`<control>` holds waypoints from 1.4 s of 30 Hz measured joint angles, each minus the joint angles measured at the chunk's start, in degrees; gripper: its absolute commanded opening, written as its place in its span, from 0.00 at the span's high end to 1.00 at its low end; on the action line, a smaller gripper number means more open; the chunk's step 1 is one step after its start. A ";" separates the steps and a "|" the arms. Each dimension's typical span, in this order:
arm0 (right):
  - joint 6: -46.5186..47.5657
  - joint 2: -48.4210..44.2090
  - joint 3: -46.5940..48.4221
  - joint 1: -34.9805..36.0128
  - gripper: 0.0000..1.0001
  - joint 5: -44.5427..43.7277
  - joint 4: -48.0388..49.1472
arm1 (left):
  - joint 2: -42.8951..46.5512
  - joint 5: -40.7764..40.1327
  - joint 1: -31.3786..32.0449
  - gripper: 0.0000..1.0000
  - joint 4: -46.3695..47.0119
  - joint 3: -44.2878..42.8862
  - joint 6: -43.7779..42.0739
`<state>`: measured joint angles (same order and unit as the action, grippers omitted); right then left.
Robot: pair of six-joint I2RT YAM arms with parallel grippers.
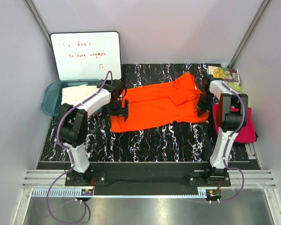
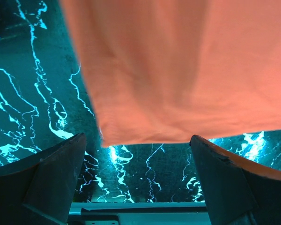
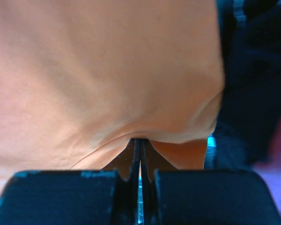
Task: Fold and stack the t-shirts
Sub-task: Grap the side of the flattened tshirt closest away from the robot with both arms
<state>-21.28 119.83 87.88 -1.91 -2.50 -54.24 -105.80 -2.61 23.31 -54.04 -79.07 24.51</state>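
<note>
The bright orange t-shirt (image 1: 161,103) lies spread across the middle of the black marbled table. My left gripper (image 1: 121,110) hovers at its left edge, open and empty. In the left wrist view (image 2: 136,140) the shirt's hem (image 2: 178,70) lies just past the spread fingers. My right gripper (image 1: 202,107) is at the shirt's right edge. In the right wrist view (image 3: 140,141) its jaws are shut on a pinched fold of orange cloth (image 3: 107,70). The magenta-pink t-shirt (image 1: 241,126) lies at the table's right side under the right arm. The cream-white t-shirt (image 1: 77,93) lies in the teal tub.
The teal plastic tub (image 1: 50,99) stands at the left edge of the table. A whiteboard (image 1: 86,54) leans on the back wall. Colourful booklets (image 1: 223,73) lie at the back right corner. Bare marbled table (image 1: 154,143) runs in front of the orange shirt.
</note>
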 measured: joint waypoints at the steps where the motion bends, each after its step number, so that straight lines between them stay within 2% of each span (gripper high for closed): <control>1: 0.00 0.15 0.22 -0.63 1.00 -0.09 -0.35 | -0.02 -0.17 0.00 0.01 -0.13 0.00 0.07; 10: 0.11 1.25 1.81 -2.75 1.00 0.17 -2.14 | -0.02 -0.39 0.63 0.03 -0.35 0.42 0.44; 23: 0.98 -0.61 1.90 -2.97 1.00 5.03 -2.14 | 0.37 1.31 3.08 0.06 1.03 11.87 3.02; 26: 1.03 -4.15 1.90 -2.97 0.92 6.71 -1.88 | 0.42 1.68 3.15 0.07 1.62 11.93 3.32; 29: 1.03 -8.72 1.86 -2.97 0.78 7.50 -1.40 | 0.42 1.88 3.32 0.12 2.40 11.91 3.67; 30: 0.98 -10.23 1.77 -2.97 0.71 7.80 -1.18 | 0.39 2.01 3.43 0.17 2.75 11.91 3.76; 32: 1.03 -13.03 0.92 -2.97 0.67 8.17 -0.63 | 0.11 2.19 3.65 0.57 3.19 11.54 3.91; 33: 0.96 -14.29 0.24 -2.97 0.66 8.24 -0.63 | -0.15 2.21 3.74 0.74 3.08 11.17 4.28; 34: 0.94 -15.21 -0.48 -2.97 0.66 8.22 -0.59 | -0.42 2.27 3.78 1.00 3.19 10.75 4.28; 38: 0.76 -18.27 -5.05 -2.97 0.65 8.20 -0.57 | -2.03 1.73 3.82 1.00 1.97 8.66 3.80; 42: -0.28 -19.54 -9.29 -2.97 0.59 8.17 -1.09 | -2.27 1.55 4.04 1.00 1.49 8.13 3.63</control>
<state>-21.56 100.29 78.59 -4.89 5.67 -55.33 -108.07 -1.06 27.35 -52.56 -70.94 28.14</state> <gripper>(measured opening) 0.370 0.025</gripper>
